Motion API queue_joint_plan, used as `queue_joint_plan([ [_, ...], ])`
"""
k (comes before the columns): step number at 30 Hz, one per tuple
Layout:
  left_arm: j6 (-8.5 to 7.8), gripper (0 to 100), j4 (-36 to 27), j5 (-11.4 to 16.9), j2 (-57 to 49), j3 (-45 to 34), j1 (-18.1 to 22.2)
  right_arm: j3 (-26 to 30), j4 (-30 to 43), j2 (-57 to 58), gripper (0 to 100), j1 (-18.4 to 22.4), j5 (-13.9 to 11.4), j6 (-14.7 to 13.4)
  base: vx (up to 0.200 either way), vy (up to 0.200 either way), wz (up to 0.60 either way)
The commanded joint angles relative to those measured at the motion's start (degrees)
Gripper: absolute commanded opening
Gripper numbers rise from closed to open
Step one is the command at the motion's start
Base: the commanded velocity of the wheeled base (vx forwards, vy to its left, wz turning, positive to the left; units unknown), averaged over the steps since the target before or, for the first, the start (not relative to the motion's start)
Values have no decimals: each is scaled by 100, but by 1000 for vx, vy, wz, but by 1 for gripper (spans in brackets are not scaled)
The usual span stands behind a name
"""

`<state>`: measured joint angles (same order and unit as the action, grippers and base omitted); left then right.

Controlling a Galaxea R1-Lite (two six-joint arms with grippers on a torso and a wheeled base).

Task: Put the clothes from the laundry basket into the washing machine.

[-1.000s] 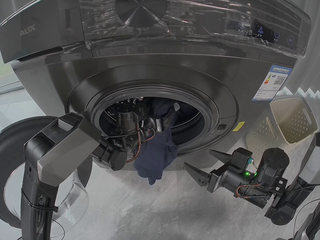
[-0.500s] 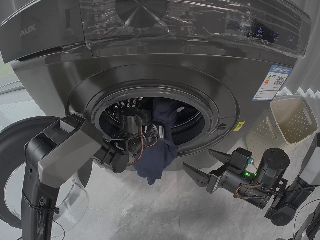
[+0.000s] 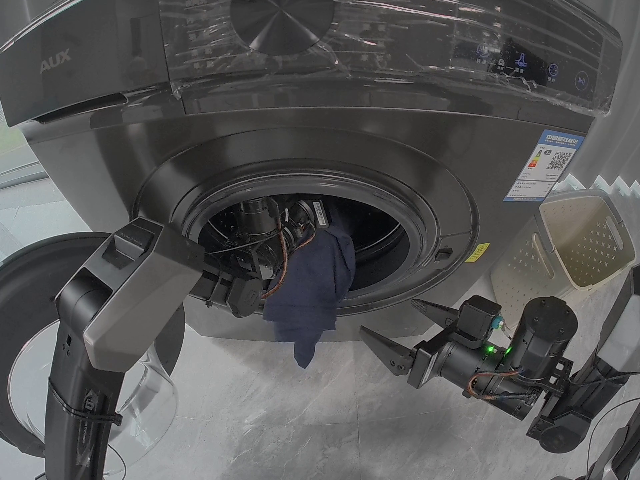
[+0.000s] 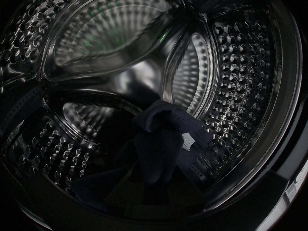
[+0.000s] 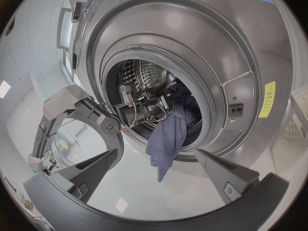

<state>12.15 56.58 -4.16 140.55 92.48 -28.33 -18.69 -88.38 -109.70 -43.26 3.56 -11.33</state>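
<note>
The left gripper (image 3: 312,213) is inside the washing machine (image 3: 427,168) to deliver the blue garment (image 3: 310,281); whether it grips, I cannot tell. The right gripper (image 3: 389,317), near, is spread and empty.

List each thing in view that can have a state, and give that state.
Washing machine door, open.
Dark blue garment, draped over the lip of the drum, partly inside, partly hanging out.
Laundry basket, no clothes visible inside.
Right gripper, fingers open, holding nothing.
Left arm, wrist inside the drum.

Grey marbled floor (image 3: 280,421) meets grey curtains.
</note>
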Motion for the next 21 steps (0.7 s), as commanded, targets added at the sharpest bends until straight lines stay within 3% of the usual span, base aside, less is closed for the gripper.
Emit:
queue_joint_plan([
  [1,6,100,82,-15,43,-90,-32,-21,-4,2,100,-51,4,-19,0,0,0],
  [7,6,100,-261,108,-467,-1012,-67,-38,-4,-25,100,-59,-4,-19,0,0,0],
  [12,6,100,-173,266,-537,-1707,-120,-38,-4,-7,100,-59,-4,-10,0,0,0],
  [18,-20,100,-164,310,-264,-1698,-85,-38,-12,-7,100,-94,-4,-19,0,0,0],
  [19,-11,0,-164,345,-221,-1680,-85,-38,-12,-7,100,-121,-4,-19,0,0,0],
  [21,-3,0,-156,354,-168,-1654,-85,-38,-4,2,100,-130,-4,-19,0,0,0],
])
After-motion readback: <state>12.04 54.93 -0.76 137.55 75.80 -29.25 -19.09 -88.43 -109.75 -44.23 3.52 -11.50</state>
